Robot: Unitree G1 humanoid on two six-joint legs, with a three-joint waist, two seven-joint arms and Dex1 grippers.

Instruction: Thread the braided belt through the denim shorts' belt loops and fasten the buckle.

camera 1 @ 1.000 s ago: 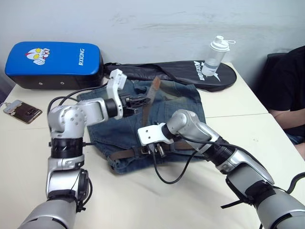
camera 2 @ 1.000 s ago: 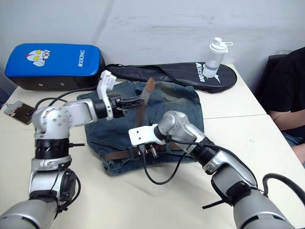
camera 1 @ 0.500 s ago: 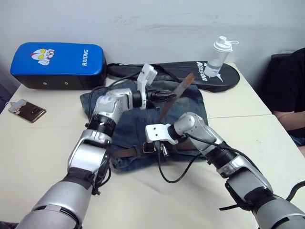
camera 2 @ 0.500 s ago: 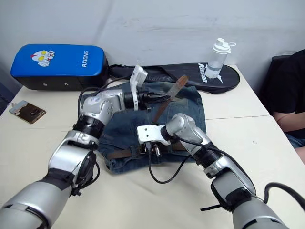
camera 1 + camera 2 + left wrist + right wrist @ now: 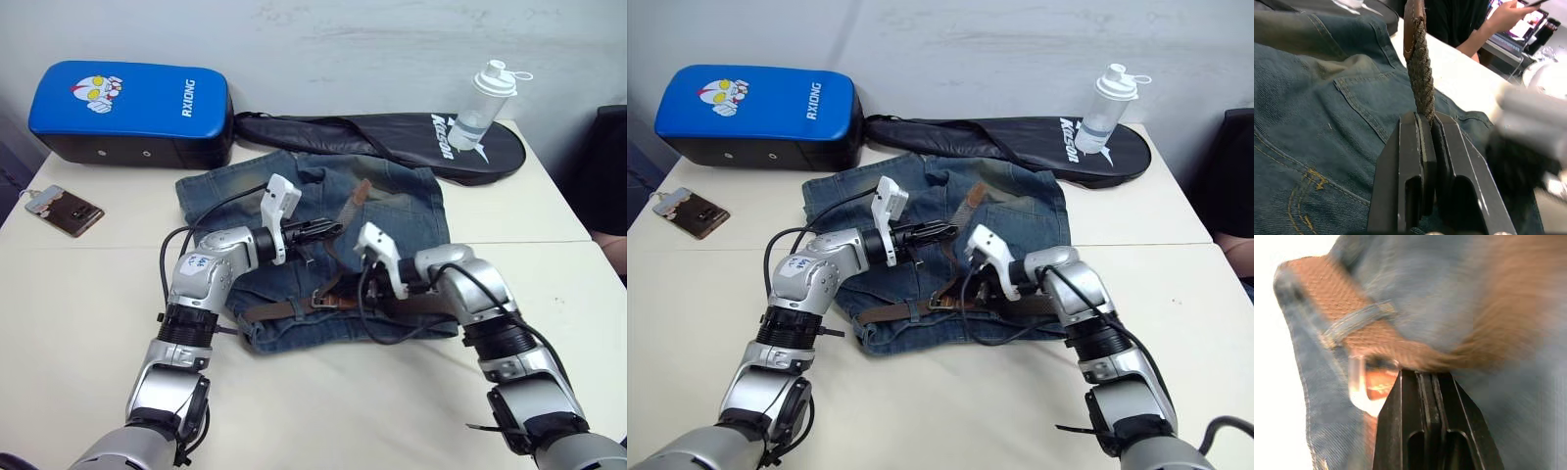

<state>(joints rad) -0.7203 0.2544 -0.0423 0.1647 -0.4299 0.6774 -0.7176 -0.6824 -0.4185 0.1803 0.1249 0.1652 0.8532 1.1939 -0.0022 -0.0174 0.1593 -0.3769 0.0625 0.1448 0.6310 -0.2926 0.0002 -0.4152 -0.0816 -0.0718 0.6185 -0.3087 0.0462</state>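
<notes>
The denim shorts [image 5: 402,211] lie flat in the middle of the table, waistband towards me. The braided belt [image 5: 279,309] runs along the waistband under a belt loop [image 5: 1359,320]. Its free end [image 5: 361,196] rises over the shorts. My left gripper [image 5: 331,231] is shut on that free part, and the woven strap [image 5: 1419,68] stands up from its fingertips. My right gripper [image 5: 359,288] is at the waistband with its fingers together on the belt [image 5: 1420,355], just beside the silver buckle [image 5: 1369,389].
A blue pad [image 5: 132,108] lies at the back left, a black racket bag [image 5: 392,137] behind the shorts, and a clear bottle [image 5: 485,98] on it. A phone [image 5: 64,209] sits at the left edge. A person's hand [image 5: 1508,14] shows beyond the table's right side.
The camera has shifted. My left gripper has drawn back and down over the shorts, bringing the belt's free end with it. My right gripper has moved a little right along the waistband.
</notes>
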